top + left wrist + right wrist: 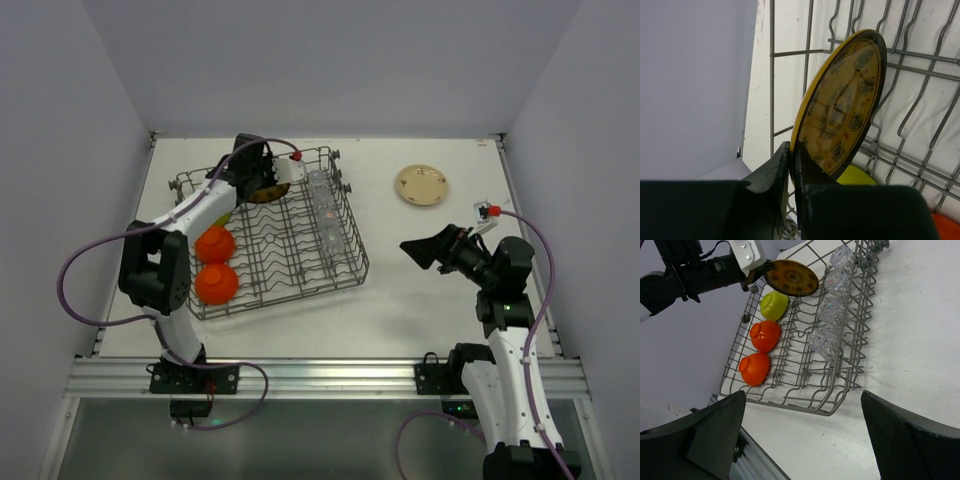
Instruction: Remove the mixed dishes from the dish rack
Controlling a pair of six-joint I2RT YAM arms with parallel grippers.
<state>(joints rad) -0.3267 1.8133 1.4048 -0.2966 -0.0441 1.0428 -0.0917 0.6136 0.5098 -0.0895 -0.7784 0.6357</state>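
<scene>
Between the clenched fingers of the left gripper (792, 150) sits the rim of the round brown-gold patterned plate (840, 105), which stands on edge inside the large grey wire dish rack (300, 275). Nearward of this gripper, a lime-yellow bowl (774, 305) and two orange bowls (215, 243) rest in the rack; to its right runs a row of small clear glass cups (832, 305). The right gripper (802, 400) hovers over the white table (420, 310) with its fingers spread wide and nothing between them. The rack is to its left. A round cream plate (422, 185) lies flat beyond it.
</scene>
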